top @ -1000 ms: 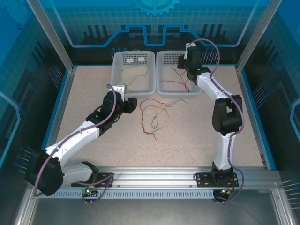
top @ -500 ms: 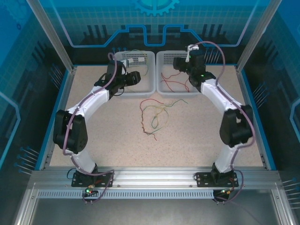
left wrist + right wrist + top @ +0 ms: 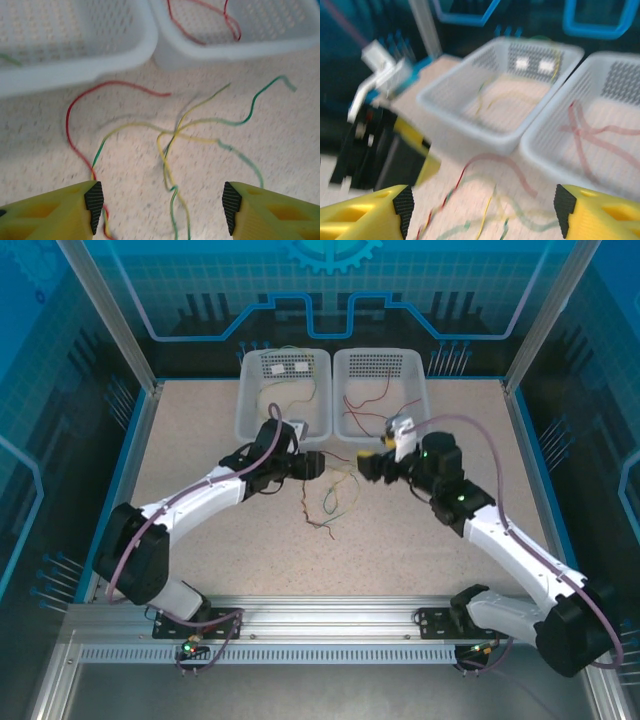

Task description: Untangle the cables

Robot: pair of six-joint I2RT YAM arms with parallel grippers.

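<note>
- Table (image 3: 190,440): speckled beige top, and all your work lies on it.
- Left arm (image 3: 200,502) and right arm (image 3: 510,540): both reach in toward the middle of the table. Their wrists face each other across the loose strands.
- Left basket (image 3: 242,390) and right basket (image 3: 424,380): white, perforated, side by side at the far edge.
- Left gripper (image 3: 160,200): jaws spread wide with nothing between them, well above the left side of the tangle. A red-and-green strand runs just beside one pad.
- Right gripper (image 3: 482,205): jaws also wide apart and empty, on the opposite side of the tangle. Your right wrist view is blurred, so fine detail is lost there.
- Cables (image 3: 330,495): thin red, green and yellowish strands crossing one another on the table. They sit just in front of the baskets, between your two grippers. In the left wrist view the yellow and green strands overlap near the middle, and a red one curves off to one side.
- More strands lie in the baskets: red ones in the right basket, a yellowish one in the left basket.
</note>
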